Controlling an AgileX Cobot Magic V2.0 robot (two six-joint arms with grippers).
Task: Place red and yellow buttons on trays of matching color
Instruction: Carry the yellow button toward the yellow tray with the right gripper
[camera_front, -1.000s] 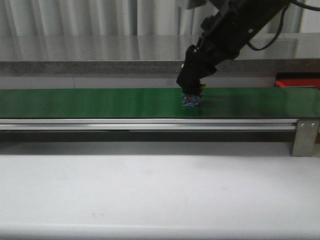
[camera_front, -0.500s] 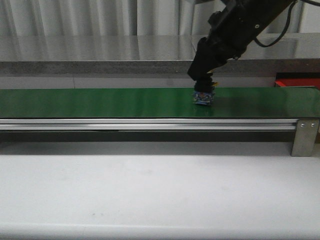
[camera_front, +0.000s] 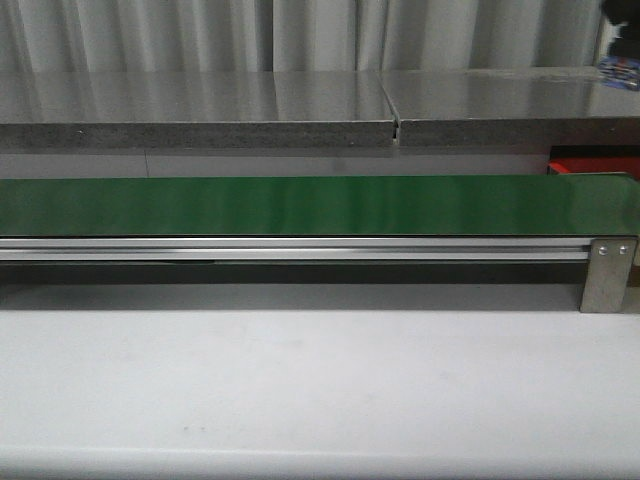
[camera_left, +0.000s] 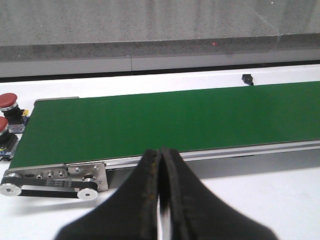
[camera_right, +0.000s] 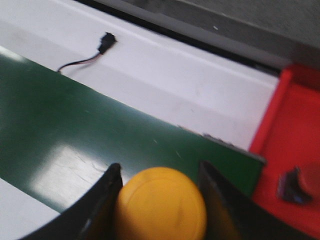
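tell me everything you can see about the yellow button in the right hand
The yellow button shows a smooth, round, matte cap that looks like plastic, facing the wrist camera. The right hand has a dark finger against each side of it, holding it above the green belt near the red tray. Its body under the cap is hidden.

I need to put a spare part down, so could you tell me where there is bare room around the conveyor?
The green belt is bare along its visible length, and so is the white table in front of its rail. It is crowded past the belt's ends: red buttons at one, and the red tray holding a button at the other.
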